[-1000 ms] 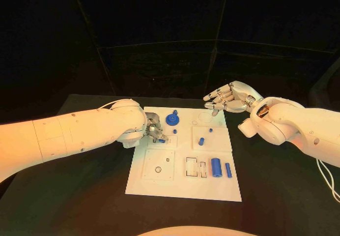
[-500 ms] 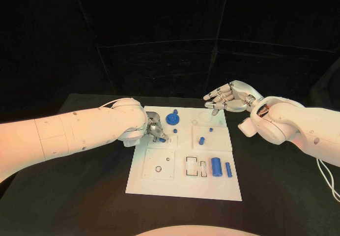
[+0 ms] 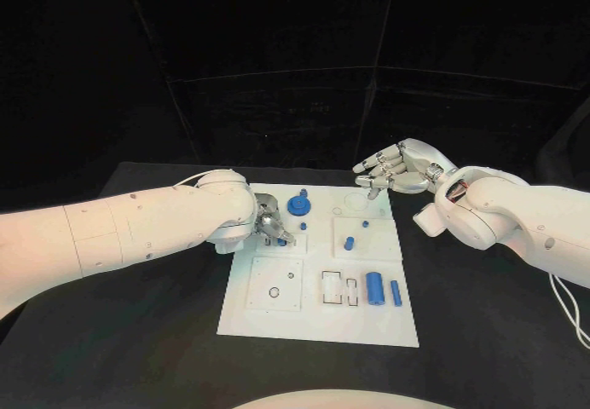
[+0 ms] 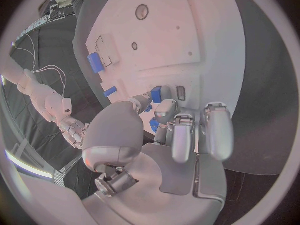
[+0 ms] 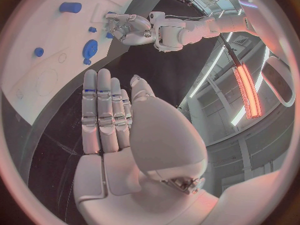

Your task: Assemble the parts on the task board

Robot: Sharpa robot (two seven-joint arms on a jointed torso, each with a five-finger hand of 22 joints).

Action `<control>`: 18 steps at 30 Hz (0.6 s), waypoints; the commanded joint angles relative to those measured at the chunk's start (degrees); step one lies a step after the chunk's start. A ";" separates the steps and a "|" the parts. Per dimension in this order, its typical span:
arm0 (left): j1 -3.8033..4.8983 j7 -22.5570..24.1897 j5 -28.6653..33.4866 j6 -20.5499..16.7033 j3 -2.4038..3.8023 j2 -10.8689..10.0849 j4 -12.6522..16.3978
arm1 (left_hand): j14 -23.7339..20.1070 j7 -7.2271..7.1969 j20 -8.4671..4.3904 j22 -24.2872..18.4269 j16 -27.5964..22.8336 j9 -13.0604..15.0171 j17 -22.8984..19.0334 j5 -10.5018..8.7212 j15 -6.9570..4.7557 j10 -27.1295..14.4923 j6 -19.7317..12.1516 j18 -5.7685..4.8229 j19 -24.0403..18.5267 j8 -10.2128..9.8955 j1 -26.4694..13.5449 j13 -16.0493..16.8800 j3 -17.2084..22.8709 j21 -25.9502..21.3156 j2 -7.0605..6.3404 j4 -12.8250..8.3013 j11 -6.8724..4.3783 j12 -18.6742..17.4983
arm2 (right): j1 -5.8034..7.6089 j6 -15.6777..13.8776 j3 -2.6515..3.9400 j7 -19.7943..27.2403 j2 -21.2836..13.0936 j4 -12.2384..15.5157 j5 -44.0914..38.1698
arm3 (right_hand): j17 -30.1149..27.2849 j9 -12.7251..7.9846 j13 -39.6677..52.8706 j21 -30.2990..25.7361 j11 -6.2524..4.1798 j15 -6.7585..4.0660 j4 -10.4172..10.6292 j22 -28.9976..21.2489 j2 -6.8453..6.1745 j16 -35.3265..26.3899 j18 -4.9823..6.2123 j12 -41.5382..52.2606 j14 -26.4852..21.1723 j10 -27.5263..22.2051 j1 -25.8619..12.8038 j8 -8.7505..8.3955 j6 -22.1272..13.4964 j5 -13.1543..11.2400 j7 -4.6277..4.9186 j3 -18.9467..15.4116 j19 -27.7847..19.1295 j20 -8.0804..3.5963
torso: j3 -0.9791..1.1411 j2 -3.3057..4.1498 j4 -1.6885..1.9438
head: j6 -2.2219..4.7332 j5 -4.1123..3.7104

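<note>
2 states: left robot hand pinches a small blue part on the task board; right robot hand open, empty.

A black table stands before a dark wall of black panels, while a long strip lamp glows orange-red overhead in the room.
</note>
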 commanded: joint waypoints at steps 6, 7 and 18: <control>0.05 -0.29 -0.21 -0.21 0.00 0.34 -0.41 | 5.83 -0.10 -0.22 0.05 0.19 -0.22 15.09 -0.16 -0.43 0.47 0.61 -0.60 0.34 -0.32 -1.61 -0.05 -1.85 0.04 -0.29 1.33 -0.19 0.25 | 0.12 0.59 0.03 0.00 -0.04 0.21 -0.07 | 0.14 -0.02 0.13 -0.32 -0.03 0.01 -0.04 -0.10 0.41 -0.19 -0.03 0.41 -0.62 -0.56 -0.04 0.08 -0.56 0.33 -0.03 -0.08 -0.42 0.16 | -0.01 -0.02 0.05 | -0.02 -0.04; 0.05 -0.29 -0.21 -0.34 0.00 0.37 -0.52 | 5.83 -0.10 -0.23 0.06 0.19 -0.30 15.09 -0.17 -0.43 0.48 0.68 -0.60 0.35 -0.32 -1.91 -0.09 -2.38 0.03 -0.33 1.74 -0.19 0.24 | 0.12 0.60 0.03 -0.02 -0.03 0.21 -0.07 | 0.14 -0.02 0.13 -0.32 -0.03 0.02 -0.04 -0.10 0.41 -0.18 -0.03 0.41 -0.62 -0.56 -0.05 0.08 -0.56 0.33 -0.03 -0.08 -0.42 0.16 | -0.02 -0.02 0.03 | 0.00 -0.04; 0.07 -0.25 -0.22 -0.99 0.02 -0.10 -0.48 | 5.83 -0.46 -0.47 0.44 0.19 -0.81 15.09 -0.35 -0.64 0.89 1.20 -0.64 0.51 -0.02 -4.72 0.23 -11.50 0.09 -1.93 6.14 -0.37 0.64 | 0.12 0.61 0.03 -0.04 -0.03 0.16 -0.07 | 0.29 -0.01 0.26 -0.41 0.03 0.08 0.21 -0.12 0.45 -0.15 -0.02 0.55 -0.76 -0.75 -0.45 0.13 -0.67 0.41 0.01 -0.23 -0.50 0.24 | -0.07 -0.03 0.04 | 0.15 -0.17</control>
